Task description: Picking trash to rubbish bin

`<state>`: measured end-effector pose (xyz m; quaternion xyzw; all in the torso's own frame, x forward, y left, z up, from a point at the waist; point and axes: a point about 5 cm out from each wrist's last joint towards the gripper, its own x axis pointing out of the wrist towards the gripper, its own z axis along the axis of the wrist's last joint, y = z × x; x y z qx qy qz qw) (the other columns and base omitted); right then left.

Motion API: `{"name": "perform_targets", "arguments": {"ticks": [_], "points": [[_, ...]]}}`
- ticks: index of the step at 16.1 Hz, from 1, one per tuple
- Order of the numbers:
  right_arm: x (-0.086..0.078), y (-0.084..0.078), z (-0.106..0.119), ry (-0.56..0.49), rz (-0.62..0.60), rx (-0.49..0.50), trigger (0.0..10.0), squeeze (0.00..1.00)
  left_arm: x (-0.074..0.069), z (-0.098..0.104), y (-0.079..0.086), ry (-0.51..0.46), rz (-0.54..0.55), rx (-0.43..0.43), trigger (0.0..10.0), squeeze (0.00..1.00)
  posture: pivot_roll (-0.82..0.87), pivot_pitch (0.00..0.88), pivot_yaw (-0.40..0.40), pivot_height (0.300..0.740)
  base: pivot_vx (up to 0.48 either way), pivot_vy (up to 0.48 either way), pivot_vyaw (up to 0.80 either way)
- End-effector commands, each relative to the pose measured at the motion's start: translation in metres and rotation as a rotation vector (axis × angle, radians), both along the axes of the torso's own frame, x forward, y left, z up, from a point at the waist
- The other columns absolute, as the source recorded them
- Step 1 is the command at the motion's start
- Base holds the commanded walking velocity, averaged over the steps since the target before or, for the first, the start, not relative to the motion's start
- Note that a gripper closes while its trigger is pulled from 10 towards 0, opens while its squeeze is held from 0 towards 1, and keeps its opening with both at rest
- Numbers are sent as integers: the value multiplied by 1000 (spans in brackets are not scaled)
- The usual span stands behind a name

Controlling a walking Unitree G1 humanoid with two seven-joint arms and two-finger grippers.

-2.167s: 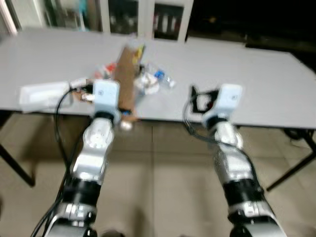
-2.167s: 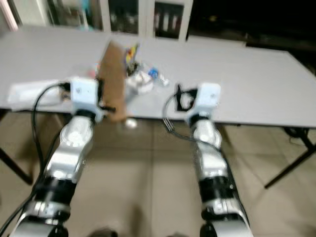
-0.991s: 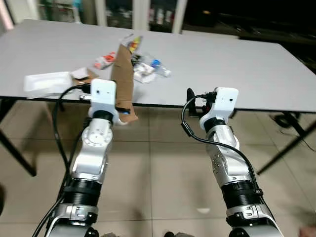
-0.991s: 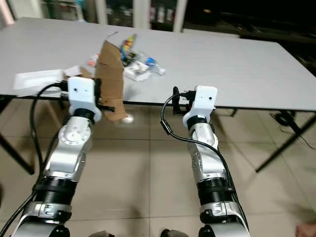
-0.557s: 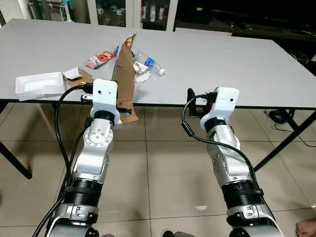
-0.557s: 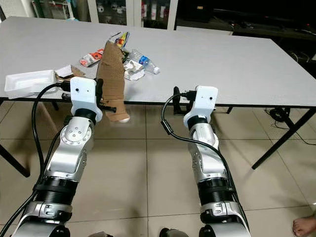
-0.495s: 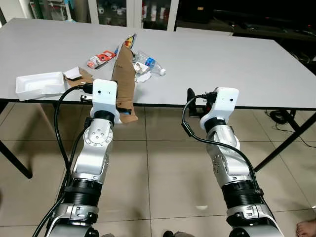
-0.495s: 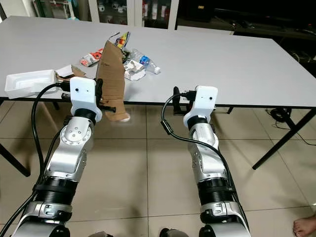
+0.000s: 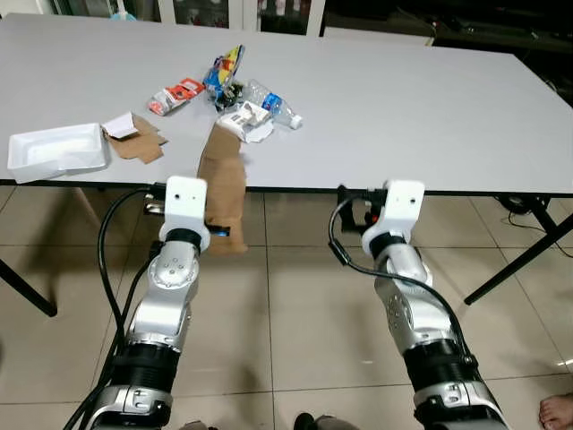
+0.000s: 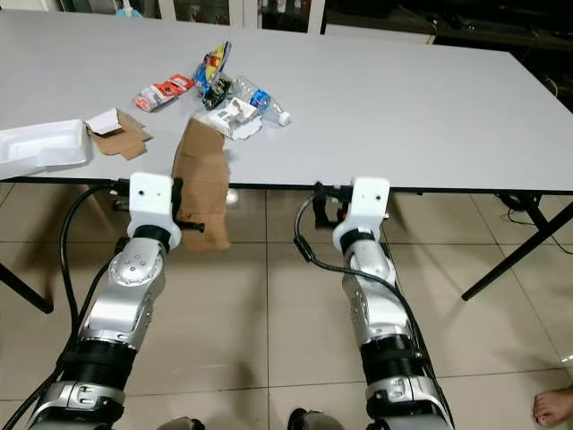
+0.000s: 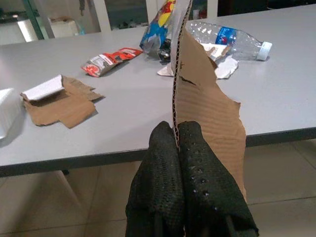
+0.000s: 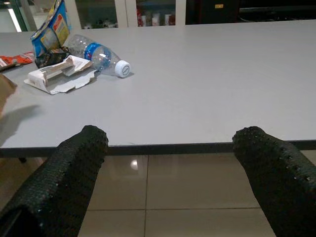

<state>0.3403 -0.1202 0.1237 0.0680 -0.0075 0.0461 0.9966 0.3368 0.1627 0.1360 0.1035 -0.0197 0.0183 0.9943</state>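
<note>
My left gripper is shut on a torn piece of brown cardboard, held upright on edge just in front of the grey table's front edge. On the table lie a clear plastic bottle, a colourful snack bag, a red wrapper, torn white paper, brown cardboard scraps and a white foam tray. My right gripper is open with nothing in it, level with the table's front edge and to the right of the trash.
Beige tiled floor lies under and in front of the table. Black table legs slant down at the right and left. A person's bare foot shows at the lower right corner. Dark cabinets stand behind the table.
The whole view has shifted, so the camera has moved. Both arms sit lower against the table edge, and the cardboard has come down with the left gripper.
</note>
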Motion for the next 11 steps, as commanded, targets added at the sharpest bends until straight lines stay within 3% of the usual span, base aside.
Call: {"name": "perform_targets", "arguments": {"ticks": [1,7,9,11], "points": [[0,-5,-4,17,-5,-8,10000,0,0,-2,-2,10,-11,0,10000,0,-63,74,-97,740,0,0,0],[-7,-8,-30,113,4,-25,10000,0,-11,-27,-9,134,-129,47,10000,0,-63,77,-102,740,0,0,0],[-12,-12,-45,179,4,-40,10000,0,-22,-44,-12,208,-234,144,10000,0,-61,77,-102,740,0,0,0],[-17,-17,-58,224,2,-53,10000,0,-31,-61,-9,285,-272,192,10000,0,-59,80,-103,740,0,0,0]]}}
